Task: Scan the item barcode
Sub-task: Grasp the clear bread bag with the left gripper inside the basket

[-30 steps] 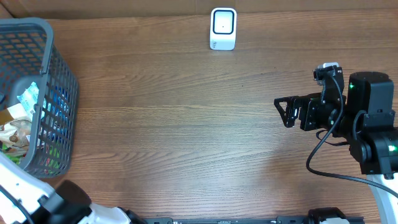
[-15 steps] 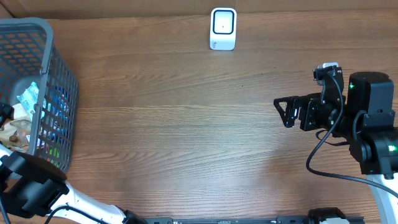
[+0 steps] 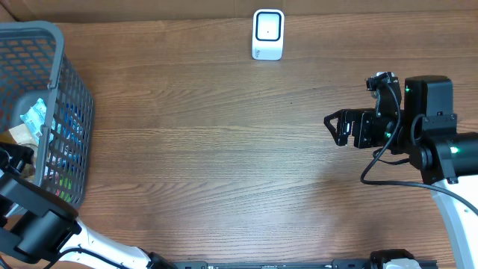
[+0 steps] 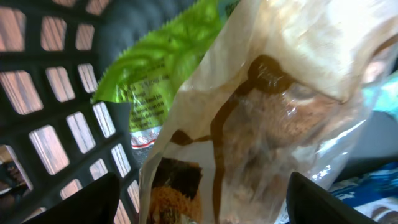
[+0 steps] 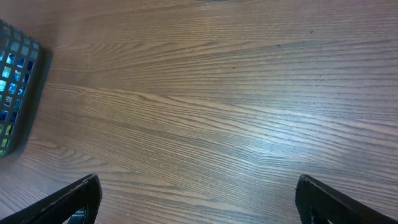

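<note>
My left gripper [image 4: 202, 193] is down inside the grey mesh basket [image 3: 71, 97], open, its jaws straddling a clear and beige snack bag [image 4: 267, 112] with brown print. A strip of basket mesh shows between the left finger [image 4: 93, 202] and the bag; the right finger sits close to the bag's edge. In the overhead view the left gripper [image 3: 16, 158] is largely visible, reaching in over the basket wall. A white barcode scanner [image 3: 268, 33] stands at the table's far edge. My right gripper [image 3: 334, 128] hangs open over bare wood at the right.
A green packet [image 4: 161, 68] lies behind the snack bag, and blue and white packets [image 3: 33, 116] fill the rest of the basket. The basket's corner [image 5: 15, 81] shows at the left of the right wrist view. Wood tabletop [image 3: 224, 149] stretches between basket, scanner and right arm.
The left arm has pushed further into the basket and its jaws have narrowed a little round the snack bag. The right arm has shifted slightly left and toward the scanner.
</note>
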Controlling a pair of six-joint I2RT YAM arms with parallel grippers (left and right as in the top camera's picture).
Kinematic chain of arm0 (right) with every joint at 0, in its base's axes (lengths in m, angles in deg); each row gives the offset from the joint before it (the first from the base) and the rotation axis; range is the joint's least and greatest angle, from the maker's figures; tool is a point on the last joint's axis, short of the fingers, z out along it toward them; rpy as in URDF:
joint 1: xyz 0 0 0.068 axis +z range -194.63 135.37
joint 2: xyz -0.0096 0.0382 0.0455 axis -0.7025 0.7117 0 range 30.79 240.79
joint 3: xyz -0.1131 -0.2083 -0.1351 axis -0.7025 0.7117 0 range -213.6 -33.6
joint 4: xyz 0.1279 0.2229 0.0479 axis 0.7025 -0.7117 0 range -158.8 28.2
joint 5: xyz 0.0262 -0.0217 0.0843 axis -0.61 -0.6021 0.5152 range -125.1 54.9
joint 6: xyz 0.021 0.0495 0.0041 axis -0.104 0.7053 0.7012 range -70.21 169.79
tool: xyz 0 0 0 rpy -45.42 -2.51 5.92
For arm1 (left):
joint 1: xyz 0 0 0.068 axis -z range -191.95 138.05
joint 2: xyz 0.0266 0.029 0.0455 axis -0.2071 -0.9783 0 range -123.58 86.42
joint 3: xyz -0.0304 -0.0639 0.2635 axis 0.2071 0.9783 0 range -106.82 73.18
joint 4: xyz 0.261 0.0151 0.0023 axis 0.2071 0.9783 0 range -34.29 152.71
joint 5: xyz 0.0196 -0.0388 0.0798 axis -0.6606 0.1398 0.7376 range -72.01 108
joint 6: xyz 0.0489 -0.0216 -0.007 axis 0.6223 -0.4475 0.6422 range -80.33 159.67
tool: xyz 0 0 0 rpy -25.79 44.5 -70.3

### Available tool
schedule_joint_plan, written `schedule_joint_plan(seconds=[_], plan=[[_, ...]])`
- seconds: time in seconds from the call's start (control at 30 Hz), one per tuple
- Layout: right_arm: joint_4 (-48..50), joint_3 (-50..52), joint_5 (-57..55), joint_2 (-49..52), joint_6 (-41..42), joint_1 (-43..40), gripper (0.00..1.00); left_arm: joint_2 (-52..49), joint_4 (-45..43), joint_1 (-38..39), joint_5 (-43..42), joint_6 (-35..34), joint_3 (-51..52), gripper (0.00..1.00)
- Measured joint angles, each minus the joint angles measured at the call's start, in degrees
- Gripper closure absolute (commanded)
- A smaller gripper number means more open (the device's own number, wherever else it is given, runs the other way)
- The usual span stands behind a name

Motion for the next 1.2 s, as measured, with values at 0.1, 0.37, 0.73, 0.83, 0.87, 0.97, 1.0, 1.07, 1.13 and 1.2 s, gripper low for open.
schedule_joint_plan(seconds=[0.1, 0.37, 0.73, 0.83, 0.87, 0.97, 1.0, 1.07, 1.13, 1.2], plan=[[-0.1, 0.0, 0.0, 0.1, 0.0, 0.0, 0.00, 0.0, -3.2, 0.0, 0.0, -0.2, 3.4, 0.58], [-0.1, 0.0, 0.0, 0.1, 0.0, 0.0, 0.00, 0.0, -4.6, 0.0, 0.0, -0.4, 4.1, 0.96], [0.0, 0.0, 0.0, 0.1, 0.0, 0.0, 0.00, 18.0, -2.7, 0.0, -7.9, 2.6, -0.8, 0.96], [0.3, 0.0, 0.0, 0.1, 0.0, 0.0, 0.00, 28.2, -2.6, 0.0, -9.7, 4.2, -2.1, 0.96], [0.5, 0.0, 0.0, 0.1, 0.0, 0.0, 0.00, 31.8, -2.7, 0.0, -10.5, 4.6, -2.4, 0.96], [0.8, 0.0, 0.0, 0.1, 0.0, 0.0, 0.00, 36.6, -3.2, 0.2, -12.3, 5.6, -2.7, 0.80], [0.9, 0.0, 0.0, 0.1, 0.0, 0.0, 0.00, 36.9, -3.1, 0.2, -12.4, 5.7, -2.7, 0.58], [1.1, 0.0, 0.0, 0.1, 0.0, 0.0, 0.00, 36.6, -3.0, 0.2, -12.5, 6.1, -2.7, 0.31], [1.2, 0.0, 0.0, 0.1, 0.0, 0.0, 0.00, 34.9, -2.9, 0.2, -12.5, 6.0, -2.7, 0.19], [1.2, 0.0, 0.0, 0.1, 0.0, 0.0, 0.00, 31.8, -2.9, 0.2, -12.3, 5.8, -2.7, 0.03]])
